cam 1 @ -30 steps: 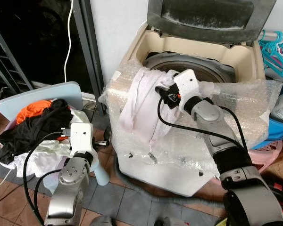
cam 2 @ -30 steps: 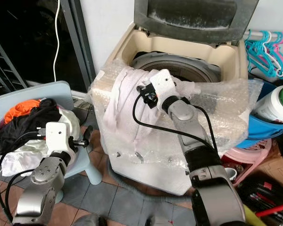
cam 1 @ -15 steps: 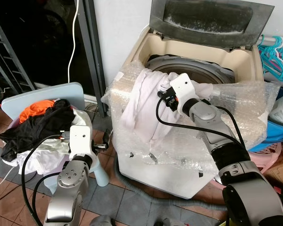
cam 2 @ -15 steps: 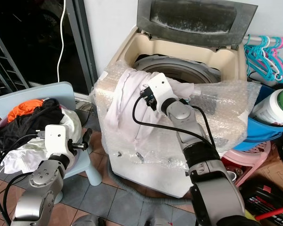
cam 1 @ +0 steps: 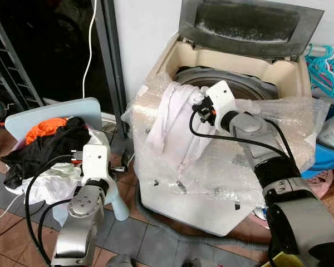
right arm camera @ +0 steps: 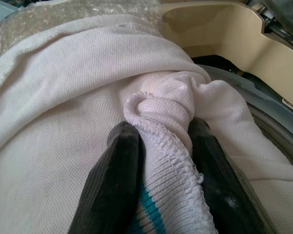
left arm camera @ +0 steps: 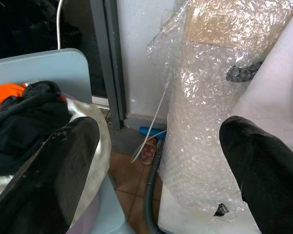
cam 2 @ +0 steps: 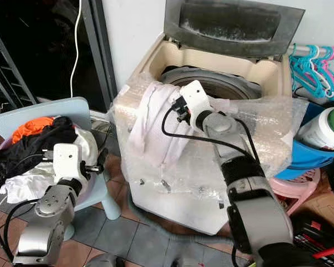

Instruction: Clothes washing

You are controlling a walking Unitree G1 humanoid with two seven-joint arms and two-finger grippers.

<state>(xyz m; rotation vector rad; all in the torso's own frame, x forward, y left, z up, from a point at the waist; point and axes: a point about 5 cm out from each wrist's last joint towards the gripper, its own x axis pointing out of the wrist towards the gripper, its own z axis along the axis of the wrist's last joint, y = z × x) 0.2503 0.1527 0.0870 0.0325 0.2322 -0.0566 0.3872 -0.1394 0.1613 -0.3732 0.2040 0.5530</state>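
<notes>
A beige top-loading washing machine [cam 1: 172, 53] stands with its lid up and bubble wrap around its body. A white garment [cam 1: 172, 119] hangs over its front left rim, partly inside the drum. My right gripper [right arm camera: 161, 129] is at that rim, shut on a bunched fold of the white garment [right arm camera: 156, 105]. My left gripper [left arm camera: 156, 146] is low beside the machine's left corner, open and holding nothing. Close to it, a pile of clothes lies on a pale blue chair [cam 1: 55, 111]: a black piece [cam 1: 50, 147], an orange one [cam 1: 42, 128] and white cloth [cam 1: 50, 181].
A dark doorway with a metal rack [cam 1: 11, 72] and a hanging white cable [cam 1: 89, 39] lies to the left. A grey hose [cam 1: 172, 219] runs on the tiled floor by the machine. To the right are turquoise hangers [cam 1: 325, 64], a green-lidded jar [cam 2: 325, 128] and a pink stool [cam 2: 300, 186].
The view has shifted slightly. My right forearm has swung a little toward the drum, still shut on the white garment. The left arm has barely moved.
</notes>
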